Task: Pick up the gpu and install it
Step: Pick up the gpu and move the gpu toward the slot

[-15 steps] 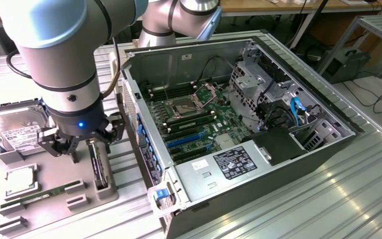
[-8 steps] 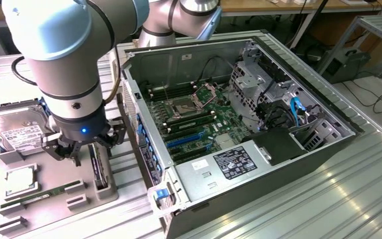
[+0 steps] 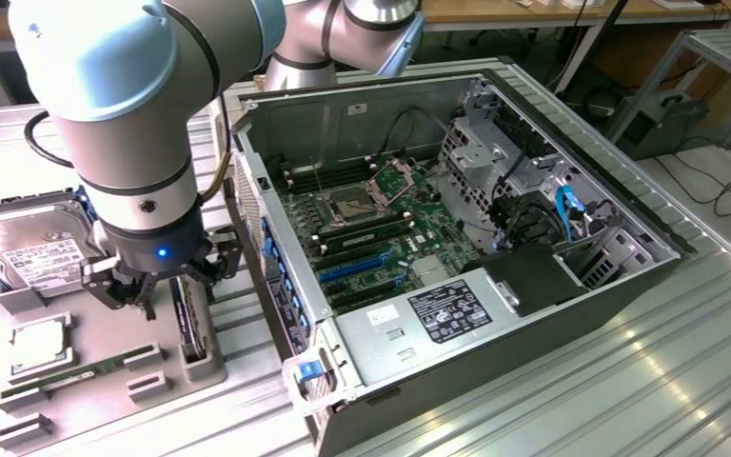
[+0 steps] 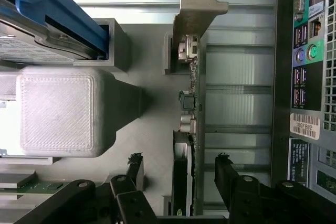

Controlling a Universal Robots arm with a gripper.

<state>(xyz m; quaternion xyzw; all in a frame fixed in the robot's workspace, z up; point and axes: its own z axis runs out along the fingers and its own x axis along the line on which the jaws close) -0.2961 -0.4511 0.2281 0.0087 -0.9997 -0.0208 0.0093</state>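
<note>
Over gray tray (image 3: 99,328), gripper (image 4: 179,162) fingers (image 4: 135,167) spread wide, straddling gpu (image 4: 185,103) standing on edge, gap each side; open computer case (image 3: 467,238) just beside.

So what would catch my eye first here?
The big grey-blue robot arm on the exterior view's left, with its open fingers poised either side of the gpu, which stands on edge in a grey tray. To its right, an opened computer case lies with its green motherboard bared.
</note>
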